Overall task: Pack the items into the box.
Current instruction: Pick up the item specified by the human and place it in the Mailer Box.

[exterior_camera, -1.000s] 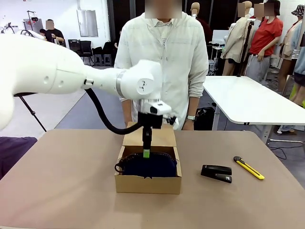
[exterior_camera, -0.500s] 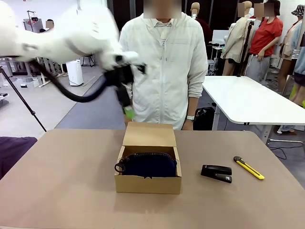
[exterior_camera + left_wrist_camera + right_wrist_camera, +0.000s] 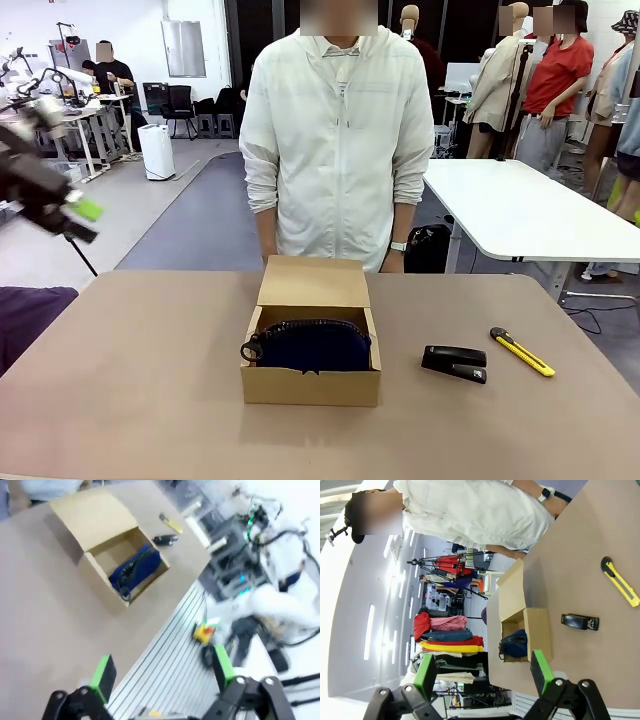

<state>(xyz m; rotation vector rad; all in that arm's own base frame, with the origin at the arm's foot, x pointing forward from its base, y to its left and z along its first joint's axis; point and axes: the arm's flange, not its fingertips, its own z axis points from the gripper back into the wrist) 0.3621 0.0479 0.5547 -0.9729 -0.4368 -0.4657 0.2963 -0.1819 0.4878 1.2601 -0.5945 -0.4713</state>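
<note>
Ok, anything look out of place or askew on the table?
Mostly tidy. The pouch fills the box to its rim, and its ring pull pokes over the left wall, which might snag the flap. The utility knife lies outside, beside the stapler.

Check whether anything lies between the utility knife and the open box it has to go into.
Yes: the black stapler lies on the table between the utility knife and the box, apart from both. The box lid is up, and the pouch lies inside.
</note>
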